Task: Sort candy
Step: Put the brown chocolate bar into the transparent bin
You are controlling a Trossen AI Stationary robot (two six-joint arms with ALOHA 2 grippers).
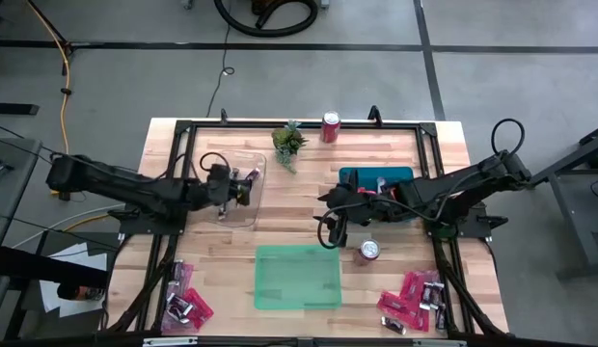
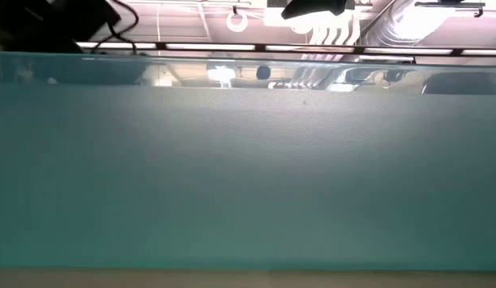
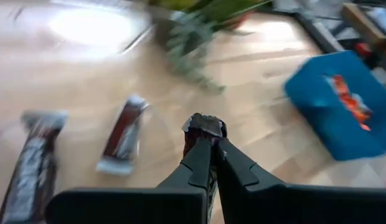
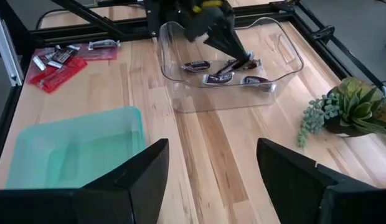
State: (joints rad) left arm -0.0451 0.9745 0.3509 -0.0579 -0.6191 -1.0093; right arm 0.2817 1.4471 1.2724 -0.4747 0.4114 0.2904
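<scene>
We judge the step in hand to be a drop-off: the left hand [image 3: 204,134], fingers pinched shut on a small dark bar [image 3: 204,124], hangs over the clear tray [image 4: 286,68] at the table's [image 1: 309,207] left, where other brown-and-silver bars [image 4: 221,78] lie. Next move, as we read it: part the fingers to release, then fetch more.

The right hand [image 4: 211,165], fingers spread wide and holding nothing, waits near the table's middle, by the blue tray [image 1: 352,175]. Unsorted candy lies in two heaps [image 1: 185,304] at the near corners.

Materials: glossy crinkled wrappers, rigid transparent plastic, translucent green tray [image 1: 297,278], pale wood planks.
</scene>
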